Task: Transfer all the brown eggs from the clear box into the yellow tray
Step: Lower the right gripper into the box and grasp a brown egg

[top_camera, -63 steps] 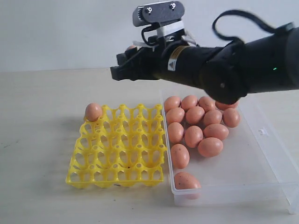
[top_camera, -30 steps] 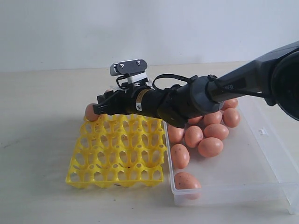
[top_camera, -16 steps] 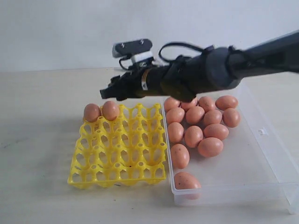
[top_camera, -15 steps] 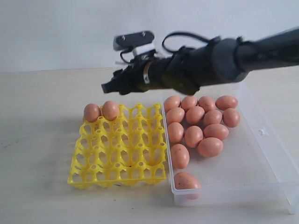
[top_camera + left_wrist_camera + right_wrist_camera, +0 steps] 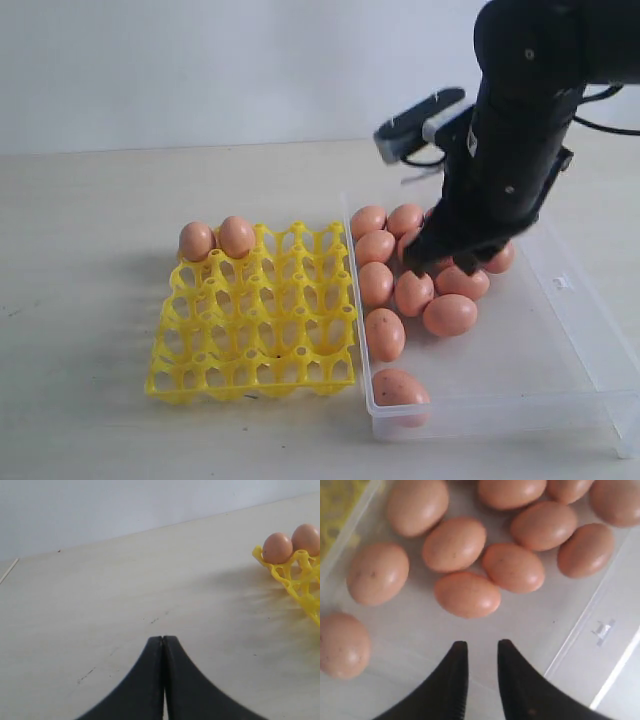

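Two brown eggs sit in the far left cups of the yellow tray. Several more brown eggs lie loose in the clear box to the tray's right. My right gripper points down over the egg cluster in the box. In the right wrist view this gripper is open by a narrow gap with nothing between its fingers, just short of the nearest egg. My left gripper is shut and empty over bare table, left of the tray's corner.
The box's latch tab sits on its right wall. One speckled egg lies alone at the box's near left corner. The box butts against the tray's right edge. A pale wall stands behind the table.
My right arm has swung from above the tray's far side back over the clear box and dropped toward the eggs. Its jaws have narrowed. The tray went from one egg to two.
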Tool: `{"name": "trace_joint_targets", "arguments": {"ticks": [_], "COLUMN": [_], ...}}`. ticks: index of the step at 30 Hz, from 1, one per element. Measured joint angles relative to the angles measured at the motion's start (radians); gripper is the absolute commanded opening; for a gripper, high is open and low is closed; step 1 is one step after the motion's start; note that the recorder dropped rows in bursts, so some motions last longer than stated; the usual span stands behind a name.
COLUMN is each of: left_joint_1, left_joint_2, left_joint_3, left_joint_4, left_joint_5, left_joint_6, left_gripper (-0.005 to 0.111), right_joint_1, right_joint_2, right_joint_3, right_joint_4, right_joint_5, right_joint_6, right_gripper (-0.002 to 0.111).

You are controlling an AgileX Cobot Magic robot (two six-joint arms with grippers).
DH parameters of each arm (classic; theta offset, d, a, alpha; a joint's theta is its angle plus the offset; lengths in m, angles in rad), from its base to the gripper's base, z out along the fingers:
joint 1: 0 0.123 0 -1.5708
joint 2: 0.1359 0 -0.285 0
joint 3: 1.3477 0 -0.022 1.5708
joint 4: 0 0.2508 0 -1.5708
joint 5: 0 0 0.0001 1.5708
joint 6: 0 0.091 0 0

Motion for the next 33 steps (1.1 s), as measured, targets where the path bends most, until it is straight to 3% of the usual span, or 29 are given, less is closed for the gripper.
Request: {"name": "trace_joint_targets", "arguments": {"ticks": [5, 9, 16, 33], "left_joint_1": [0.000, 0.000, 0.000, 0.000], "left_joint_2": [0.000, 0.000, 0.000, 0.000], "left_joint_3": [0.000, 0.000, 0.000, 0.000], "left_joint_4": [0.000, 0.000, 0.000, 0.000], "left_joint_5": [0.000, 0.000, 0.000, 0.000], "left_joint_6": [0.000, 0.000, 0.000, 0.000], "left_gripper": [0.000, 0.000, 0.000, 0.000], "right_joint_1": [-0.004, -0.008, -0.008, -0.022], "right_joint_2": [0.000, 0.000, 0.021, 0.164], "right_joint_3": [0.099, 0.134, 0.151, 0.153], "right_joint_4": [0.025, 0.032, 0.069, -0.015], "right_joint_5": [-0.033, -0.107, -0.189, -0.260], "right_joint_6": [-0.307, -0.492, -0.763, -0.814], "right_gripper": [0.059, 0.070, 0.070, 0.067]}}
